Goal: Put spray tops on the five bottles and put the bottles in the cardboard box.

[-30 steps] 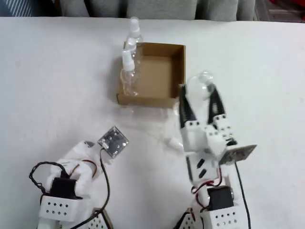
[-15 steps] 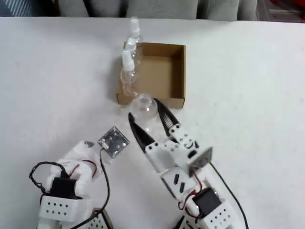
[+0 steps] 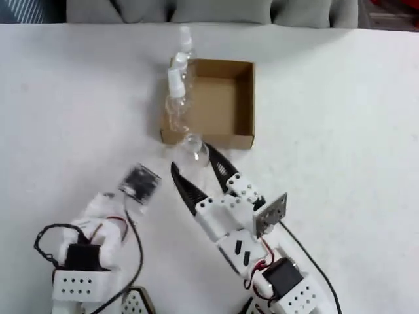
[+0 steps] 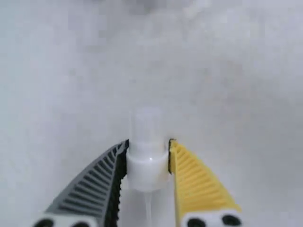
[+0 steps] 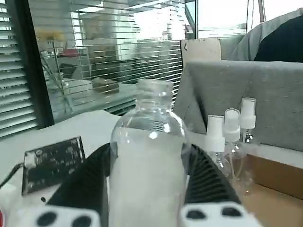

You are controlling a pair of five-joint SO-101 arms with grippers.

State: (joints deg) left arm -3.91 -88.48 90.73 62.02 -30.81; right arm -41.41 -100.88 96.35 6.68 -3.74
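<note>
item 1: clear plastic bottle, uncapped and upright, clamped in the right end effector just at six o'clock of the open brown cardboard box. we judge it is held there for capping.
item 2: white spray top with clear cap, pinched by the left end effector, at eight o'clock of the bottle.
the left wrist view settles that grip, which the arm hides in the high view. the right wrist view adds the bottle's open neck and three capped bottles beyond it.

White table w/ cardboard box sitting on it, approx. mid-table, toward far edge.
</note>
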